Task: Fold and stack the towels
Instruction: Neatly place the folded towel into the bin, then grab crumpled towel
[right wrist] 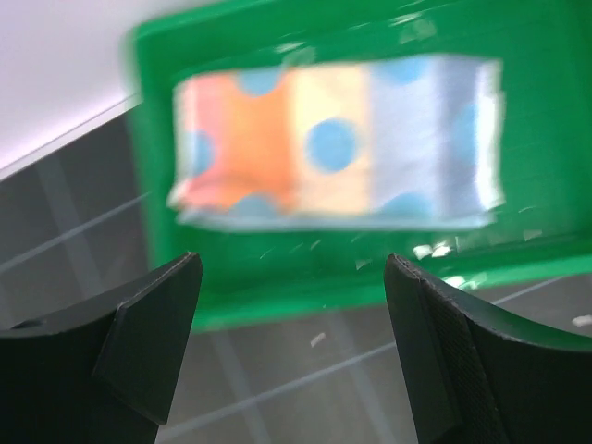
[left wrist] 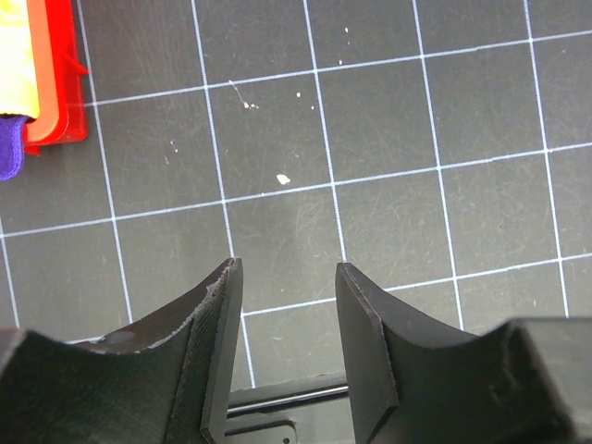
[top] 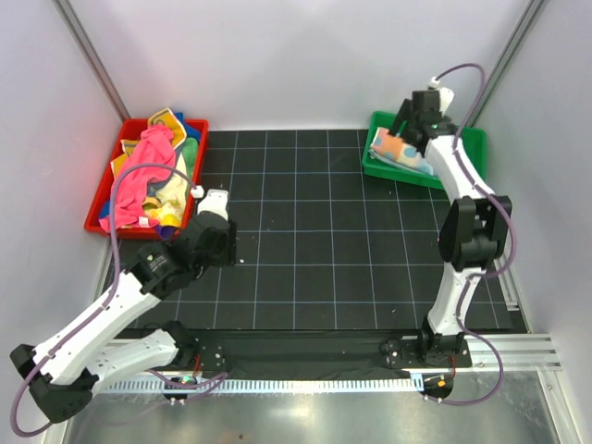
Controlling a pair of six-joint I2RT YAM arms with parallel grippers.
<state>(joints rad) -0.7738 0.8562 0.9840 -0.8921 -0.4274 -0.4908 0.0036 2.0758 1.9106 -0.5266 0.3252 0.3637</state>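
Observation:
A folded pastel patchwork towel (top: pixel 398 148) (right wrist: pixel 338 139) lies in the green tray (top: pixel 462 157) (right wrist: pixel 305 268) at the back right. My right gripper (top: pixel 413 125) (right wrist: pixel 291 264) hangs open just above it, nothing between its fingers. A pile of unfolded towels (top: pixel 148 176), with a pink-red one on top and yellow, green and blue ones beneath, fills the red tray (top: pixel 97 217) (left wrist: pixel 65 92) at the back left. My left gripper (top: pixel 217 203) (left wrist: pixel 287 268) hovers open over the black mat just right of the red tray, holding nothing.
The black gridded mat (top: pixel 314 240) covers the table between the two trays. White walls enclose the back and sides. A metal rail (top: pixel 314 379) with both arm bases runs along the near edge.

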